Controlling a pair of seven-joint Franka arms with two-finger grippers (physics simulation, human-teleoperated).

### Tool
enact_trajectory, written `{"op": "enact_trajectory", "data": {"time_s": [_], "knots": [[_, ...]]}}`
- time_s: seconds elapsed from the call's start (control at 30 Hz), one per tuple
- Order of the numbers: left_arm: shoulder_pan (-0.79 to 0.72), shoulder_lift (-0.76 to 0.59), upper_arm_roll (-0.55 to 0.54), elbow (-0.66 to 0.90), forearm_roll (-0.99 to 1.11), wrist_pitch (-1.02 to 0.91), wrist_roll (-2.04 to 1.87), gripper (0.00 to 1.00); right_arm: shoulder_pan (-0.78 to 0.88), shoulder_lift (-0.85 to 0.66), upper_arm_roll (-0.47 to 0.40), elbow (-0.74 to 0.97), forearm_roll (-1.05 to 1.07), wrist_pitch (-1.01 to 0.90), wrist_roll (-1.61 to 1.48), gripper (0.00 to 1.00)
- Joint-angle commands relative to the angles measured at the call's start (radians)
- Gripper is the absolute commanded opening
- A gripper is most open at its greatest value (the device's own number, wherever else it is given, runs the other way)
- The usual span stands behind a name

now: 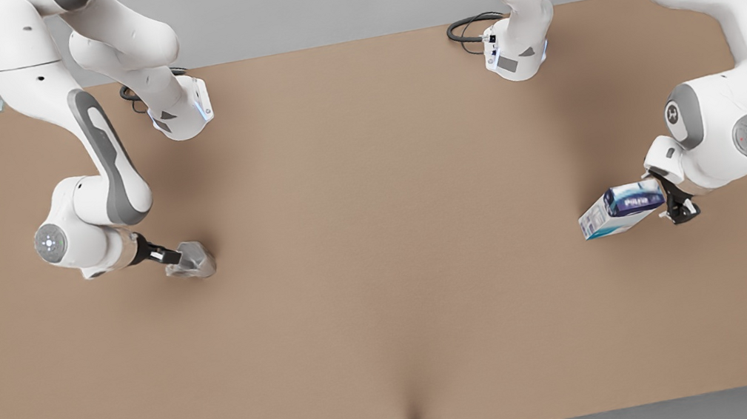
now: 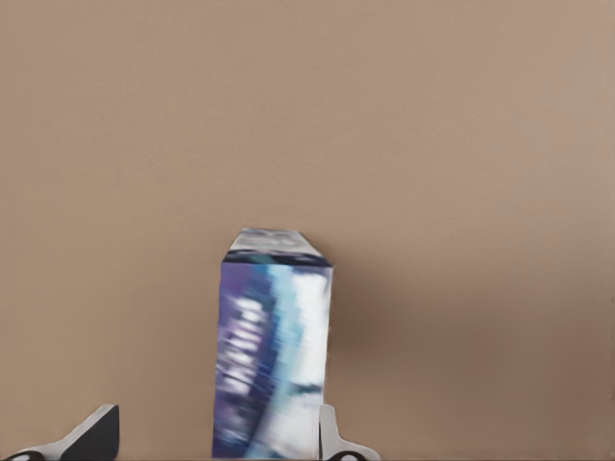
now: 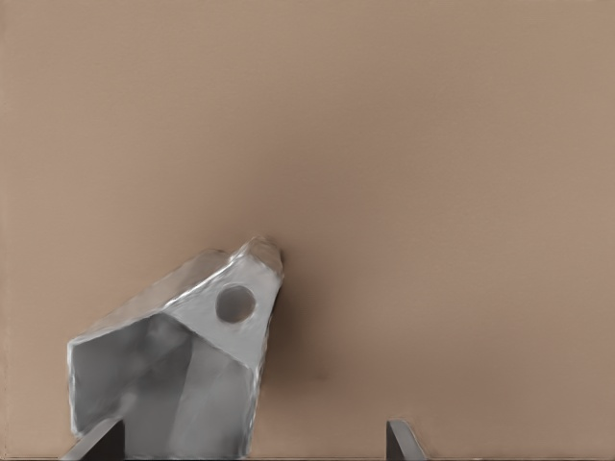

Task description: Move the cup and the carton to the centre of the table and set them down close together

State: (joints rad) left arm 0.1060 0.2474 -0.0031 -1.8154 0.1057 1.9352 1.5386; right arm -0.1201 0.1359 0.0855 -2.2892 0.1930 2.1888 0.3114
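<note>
the left gripper (image 1: 672, 203) stands released around the carton (image 1: 622, 208), light and stiff, best held by flat sides; the right gripper (image 1: 180, 259) stands released around the cup (image 1: 193, 260), probably slippery.

Table (image 1: 380, 253): large, plain light brown, matte. 2 things on it, well apart: cup (image 1: 190, 260) near front view's left edge, carton (image 1: 621, 208) tilted near front view's right edge.
</note>
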Motion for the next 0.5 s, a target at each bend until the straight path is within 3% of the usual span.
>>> {"op": "enact_trajectory", "data": {"time_s": [0.0,0.47], "knots": [[0.0,0.0,-0.002,-0.002,0.019,0.002,0.0,1.0,-0.004,-0.005,0.0,-0.012,0.0,0.012,0.0,1.0],[-0.002,-0.002,-0.003,-0.191,0.02,0.257,0.0,0.99,0.022,0.053,0.008,-0.065,0.071,0.095,0.028,1.0]]}}
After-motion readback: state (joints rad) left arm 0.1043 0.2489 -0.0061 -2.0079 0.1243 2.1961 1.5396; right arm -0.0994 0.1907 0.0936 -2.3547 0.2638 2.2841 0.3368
